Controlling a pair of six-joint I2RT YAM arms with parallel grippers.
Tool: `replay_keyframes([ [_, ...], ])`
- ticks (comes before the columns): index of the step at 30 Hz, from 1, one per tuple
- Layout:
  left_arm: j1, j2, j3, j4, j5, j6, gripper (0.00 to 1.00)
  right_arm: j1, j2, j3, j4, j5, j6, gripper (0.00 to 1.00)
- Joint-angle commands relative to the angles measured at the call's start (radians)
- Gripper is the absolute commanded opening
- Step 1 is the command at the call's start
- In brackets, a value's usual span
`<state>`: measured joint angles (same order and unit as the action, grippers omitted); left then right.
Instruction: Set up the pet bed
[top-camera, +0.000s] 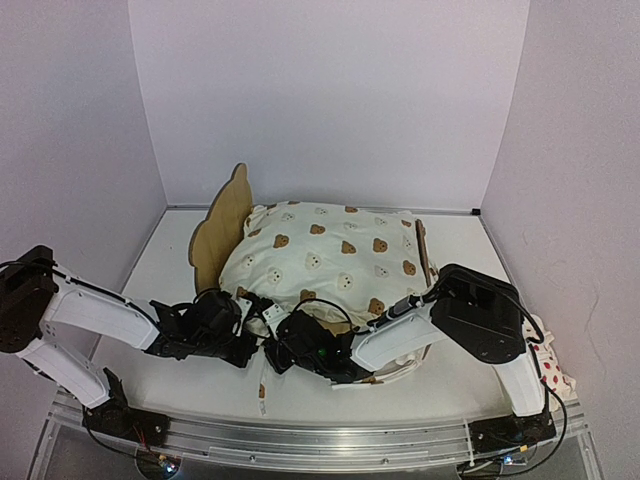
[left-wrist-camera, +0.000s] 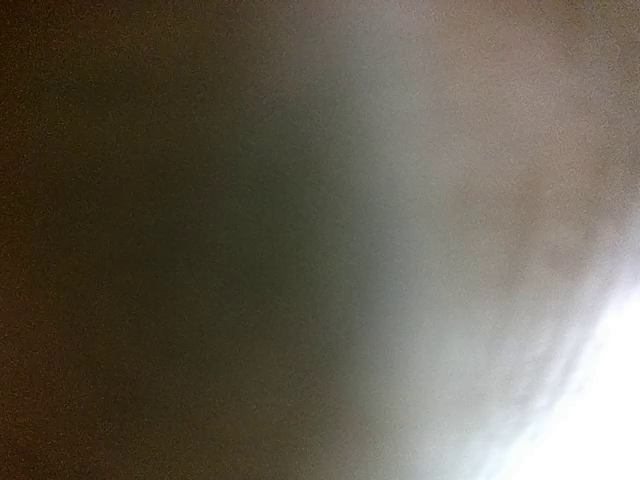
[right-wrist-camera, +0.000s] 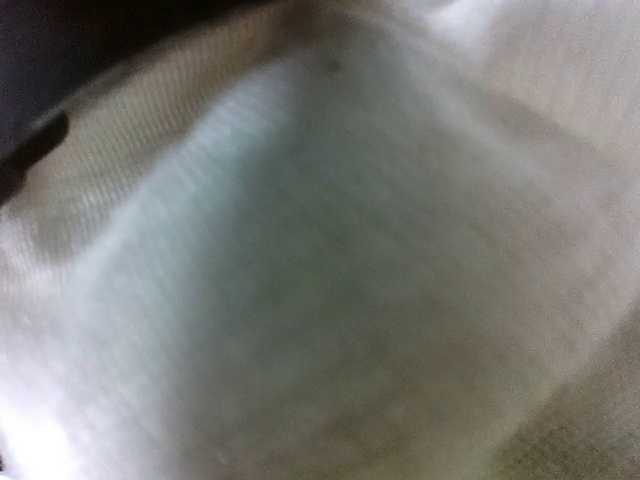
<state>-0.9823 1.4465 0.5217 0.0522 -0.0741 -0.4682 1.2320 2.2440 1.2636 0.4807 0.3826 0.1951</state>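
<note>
Cushion (top-camera: 330, 255) on pet bed (top-camera: 222, 228), pillow (top-camera: 556, 374) far right

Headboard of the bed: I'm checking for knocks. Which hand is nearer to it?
Left. The left hand sits at the near left corner of the cushion, just in front of the headboard; the right hand is beside it, slightly farther off.

A puffy cushion (top-camera: 330, 262) fills the bed (top-camera: 424, 252) and the middle of the surface (top-camera: 150, 285), and the headboard (top-camera: 222, 228) stands upright at its left end. The left arm (top-camera: 100, 318) and right arm (top-camera: 400, 338) meet at the cushion's near edge (hardly any gap there). There is bare room left of the headboard and along the front edge. A pillow (top-camera: 553, 370) blocks the near right corner.
</note>
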Motion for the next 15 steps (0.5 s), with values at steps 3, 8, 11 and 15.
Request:
replay_keyframes([
  [3,-0.032,-0.052,0.02,0.233,0.141,0.124,0.0,0.0,0.0,0.016,-0.062,-0.059,-0.029,0.18],
  [8,-0.032,-0.059,0.01,0.255,0.16,0.134,0.0,0.0,0.0,0.013,-0.062,-0.06,-0.028,0.09],
  [11,-0.033,-0.067,0.005,0.259,0.161,0.135,0.0,0.0,-0.004,0.006,-0.062,-0.059,-0.03,0.02],
  [15,-0.033,-0.08,-0.003,0.259,0.159,0.132,0.0,0.0,-0.016,-0.01,-0.055,-0.056,-0.035,0.0],
])
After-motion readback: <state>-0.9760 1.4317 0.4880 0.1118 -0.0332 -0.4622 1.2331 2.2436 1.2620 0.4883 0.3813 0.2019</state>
